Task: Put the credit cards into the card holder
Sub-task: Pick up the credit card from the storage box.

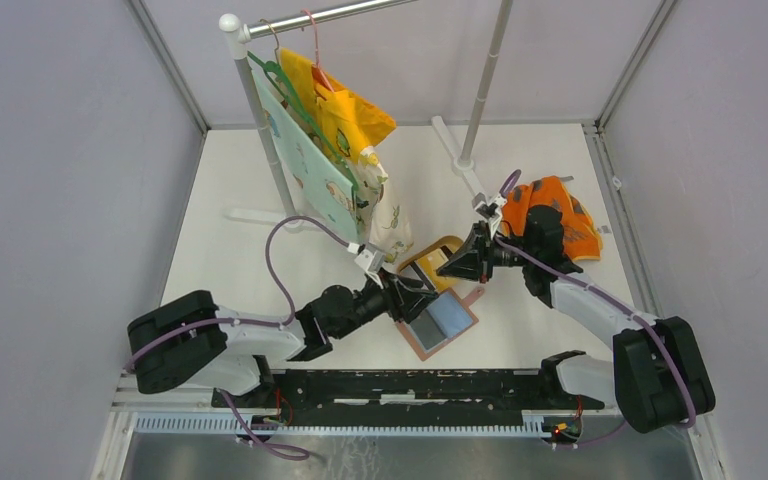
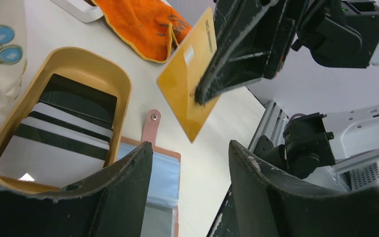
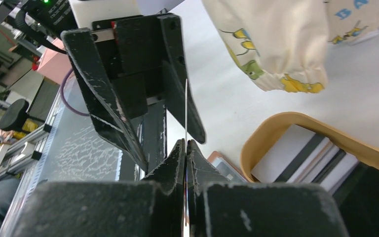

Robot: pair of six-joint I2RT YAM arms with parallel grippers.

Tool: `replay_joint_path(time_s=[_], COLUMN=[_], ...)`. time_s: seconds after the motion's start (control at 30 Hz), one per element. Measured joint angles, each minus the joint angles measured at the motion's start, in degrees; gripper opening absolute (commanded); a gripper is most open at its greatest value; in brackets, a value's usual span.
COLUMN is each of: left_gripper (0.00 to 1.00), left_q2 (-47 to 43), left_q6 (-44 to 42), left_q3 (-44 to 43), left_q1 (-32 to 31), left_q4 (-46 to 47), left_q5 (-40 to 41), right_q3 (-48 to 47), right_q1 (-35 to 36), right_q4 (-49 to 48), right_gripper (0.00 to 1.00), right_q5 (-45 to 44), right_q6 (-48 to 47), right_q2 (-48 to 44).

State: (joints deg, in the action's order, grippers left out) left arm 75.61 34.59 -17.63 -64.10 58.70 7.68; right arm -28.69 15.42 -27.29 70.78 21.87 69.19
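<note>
Mid-carry: right gripper (image 2: 205, 94) pinches 1 yellow card (image 2: 180, 91) aloft; left gripper (image 2: 190, 148) stands open, empty. Next likely needs edge-first alignment with a card holder (image 1: 440, 321) pocket.

I see an orange cloth (image 1: 560, 205) crumpled at the far right of the white table (image 1: 540, 335). A tan dish (image 2: 79, 57) sits mid-table. On the rack (image 1: 255, 110) hang a yellow garment (image 1: 348, 112), a mint one (image 1: 300, 160) and a cream printed one (image 1: 392, 215), hem near the dish.

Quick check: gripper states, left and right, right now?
Left gripper: open, gripping nothing.
Right gripper: shut on the orange-yellow credit card.
</note>
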Motion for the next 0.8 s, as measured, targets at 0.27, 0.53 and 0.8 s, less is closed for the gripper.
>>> replay_joint_path(time_s=[0.27,0.53,0.8], left_gripper=[0.44,0.20,0.02], left_q2=[6.54,9.09,10.12], left_q6=[-0.13,-0.11,0.26], left_q3=[-3.76,-3.76,-3.28], left_q1=[0.00,0.81,2.01], left_q4=[1.99,7.58,11.56], left_q5=[-0.50,-5.05,-10.08], right_q3=[0.00,0.00,-1.46], right_q1=[2.01,3.32,3.37], right_q4=[-1.84,-2.23,2.49], right_gripper=[0.00,0.00,0.54], right_q5=[1.60,2.56,3.39], right_q6=[0.50,0.63,-3.65], right_q2=[0.00,0.04,0.00])
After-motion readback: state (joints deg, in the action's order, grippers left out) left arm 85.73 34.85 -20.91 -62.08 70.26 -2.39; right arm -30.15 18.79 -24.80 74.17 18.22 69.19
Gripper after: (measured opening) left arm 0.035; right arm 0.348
